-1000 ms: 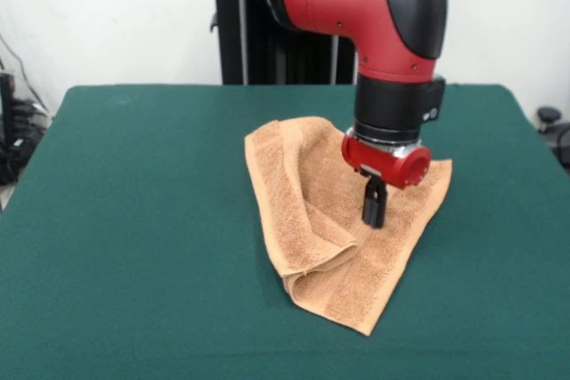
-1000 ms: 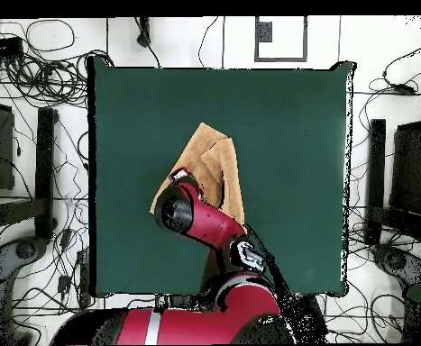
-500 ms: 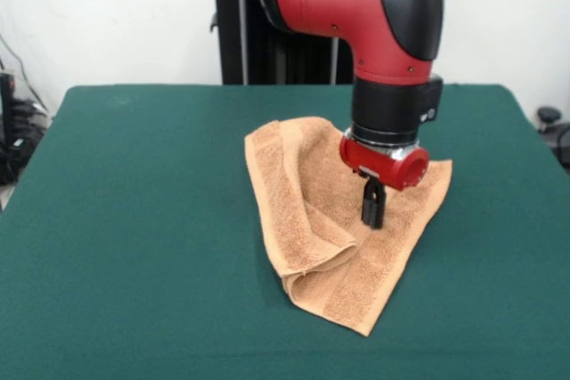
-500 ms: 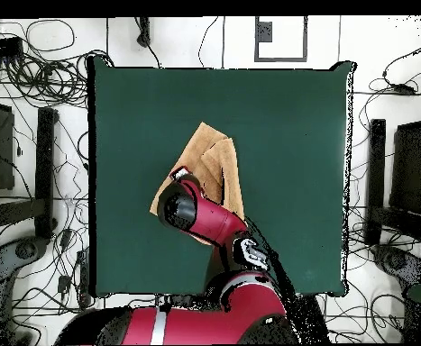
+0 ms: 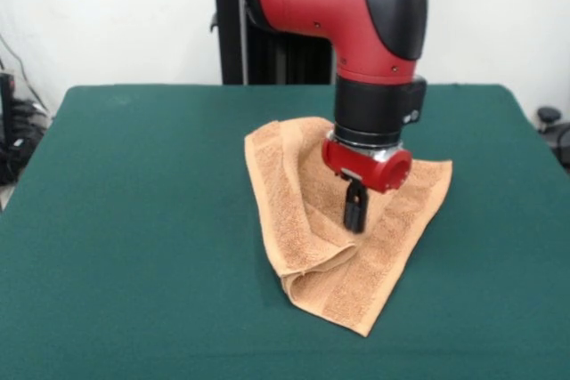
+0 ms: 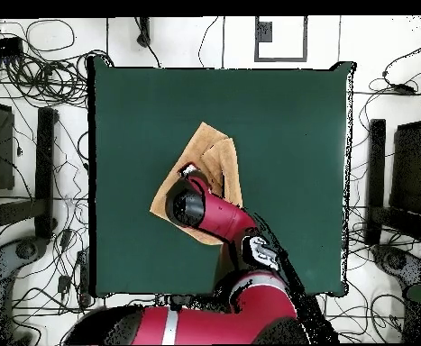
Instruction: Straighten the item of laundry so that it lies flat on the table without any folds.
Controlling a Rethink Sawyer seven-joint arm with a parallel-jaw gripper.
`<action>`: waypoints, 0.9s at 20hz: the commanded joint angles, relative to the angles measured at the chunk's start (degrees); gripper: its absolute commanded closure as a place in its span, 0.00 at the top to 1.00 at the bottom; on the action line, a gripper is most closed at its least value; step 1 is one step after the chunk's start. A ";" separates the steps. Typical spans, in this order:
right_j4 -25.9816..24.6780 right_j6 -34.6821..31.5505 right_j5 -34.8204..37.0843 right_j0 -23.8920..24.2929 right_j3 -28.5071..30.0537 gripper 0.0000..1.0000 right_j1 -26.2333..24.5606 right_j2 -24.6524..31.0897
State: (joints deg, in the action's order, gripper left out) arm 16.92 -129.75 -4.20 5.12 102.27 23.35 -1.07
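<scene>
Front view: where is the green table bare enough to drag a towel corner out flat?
Bare cloth lies on every side of the folded orange-tan terry towel: widest between its left edge and the dark green felt table's left border, also right of it. Crowded only at the towel's middle, under the black gripper.

Towel (image 5: 294, 184) rough terry cloth, table (image 5: 134, 220) matt felt-like

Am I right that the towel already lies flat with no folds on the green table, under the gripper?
Not quite: the towel is under the gripper on the green table, but the front view shows it folded over itself, not flat.
</scene>
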 commanded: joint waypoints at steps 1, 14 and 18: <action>-3.30 0.71 9.22 2.56 -5.27 0.00 0.76 -0.73; -7.86 -1.34 7.22 4.93 -7.76 0.00 -2.56 1.22; -8.96 -1.60 7.14 5.25 -7.90 0.00 -2.50 1.28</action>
State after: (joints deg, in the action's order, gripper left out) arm 10.38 -129.75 0.06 10.37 97.63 24.18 -2.80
